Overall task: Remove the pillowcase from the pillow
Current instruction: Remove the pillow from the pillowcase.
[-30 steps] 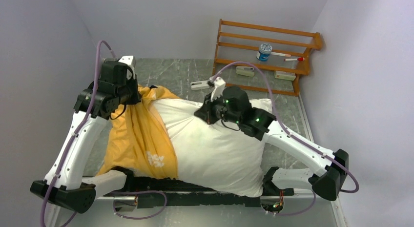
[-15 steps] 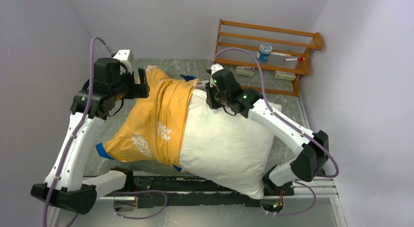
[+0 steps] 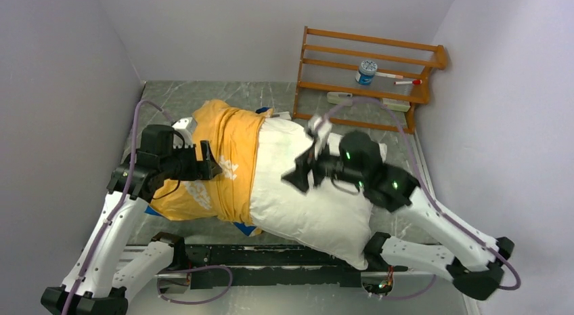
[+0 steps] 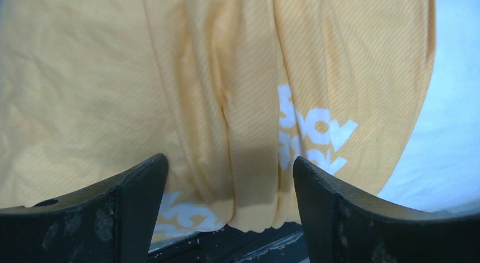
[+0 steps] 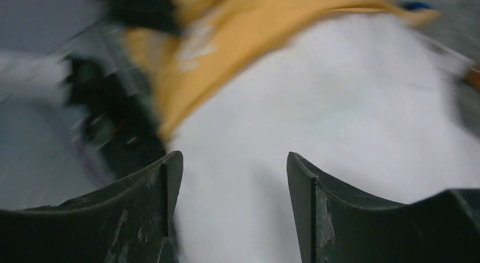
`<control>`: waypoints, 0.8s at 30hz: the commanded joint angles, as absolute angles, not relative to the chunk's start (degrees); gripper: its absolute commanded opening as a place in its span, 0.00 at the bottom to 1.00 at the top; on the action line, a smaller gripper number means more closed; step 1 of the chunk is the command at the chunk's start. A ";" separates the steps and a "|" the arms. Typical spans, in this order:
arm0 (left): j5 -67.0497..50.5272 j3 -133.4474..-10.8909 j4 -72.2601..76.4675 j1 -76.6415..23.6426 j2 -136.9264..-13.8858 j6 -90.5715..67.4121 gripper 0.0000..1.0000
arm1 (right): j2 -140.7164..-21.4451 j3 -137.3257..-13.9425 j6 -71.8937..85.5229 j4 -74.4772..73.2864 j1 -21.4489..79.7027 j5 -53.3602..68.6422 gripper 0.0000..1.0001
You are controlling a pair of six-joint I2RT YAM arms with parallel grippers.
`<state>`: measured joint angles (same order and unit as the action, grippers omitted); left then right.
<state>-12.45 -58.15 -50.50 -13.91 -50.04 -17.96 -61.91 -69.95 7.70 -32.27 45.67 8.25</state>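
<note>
The big white pillow (image 3: 308,200) lies across the table, its left end still inside the orange-yellow pillowcase (image 3: 227,142), which is bunched in folds with white lettering showing. A scrap of the pillowcase's blue face peeks out under the near edge. My left gripper (image 3: 211,164) hovers at the left over the orange fabric, open; in the left wrist view the pillowcase (image 4: 170,76) fills the frame beyond the left gripper (image 4: 229,181), whose wide-apart jaws hold nothing. My right gripper (image 3: 302,176) is open above the bare pillow (image 5: 339,93), nothing between the fingers of the right gripper (image 5: 232,181).
A wooden rack (image 3: 406,57) stands at the back right with a blue-and-white tub (image 3: 366,71) and a pen on it, small white blocks beneath. Grey walls close in on both sides. A black rail (image 3: 271,257) runs along the near edge.
Both grippers have opened and let go. The left arm pulled back toward me and lower; the right moved from the pillow's far edge to its middle. The pillowcase settled over the pillow's left end.
</note>
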 commanded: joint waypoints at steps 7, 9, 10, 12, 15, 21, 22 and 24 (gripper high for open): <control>-15.49 -54.25 -45.82 -13.62 -52.76 -17.62 0.34 | -50.28 -44.50 5.91 -20.09 81.42 -11.07 0.73; -13.51 -55.77 -45.94 -13.62 -54.78 -16.64 0.15 | -54.96 -44.64 2.91 -21.85 87.93 -22.30 0.74; -11.88 -56.79 -46.17 -13.61 -55.62 -16.35 0.06 | -57.91 -44.58 1.67 -21.92 90.69 -28.84 0.75; -8.18 -59.38 -46.63 -13.62 -57.17 -15.66 0.05 | -63.62 -44.52 0.55 -21.95 93.69 -44.03 0.78; -1.51 -64.70 -49.00 -13.62 -58.65 -14.50 0.05 | -71.01 -45.21 1.85 -21.34 93.81 -61.23 0.84; 0.67 -69.74 -52.55 -13.62 -54.96 -15.17 0.69 | -77.12 -51.20 7.25 -21.21 87.67 -58.29 0.18; 0.54 -69.47 -53.08 -13.62 -53.74 -15.73 0.74 | -77.16 -52.63 9.28 -22.02 86.30 -57.90 0.04; 0.13 -68.34 -54.47 -13.62 -51.23 -17.16 0.80 | -76.87 -55.80 13.19 -23.91 83.74 -57.37 0.00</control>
<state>-2.26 -67.96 -51.27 -13.91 -55.81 -15.88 -77.49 -50.04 5.04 -21.80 88.71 -51.68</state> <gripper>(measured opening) 0.758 0.047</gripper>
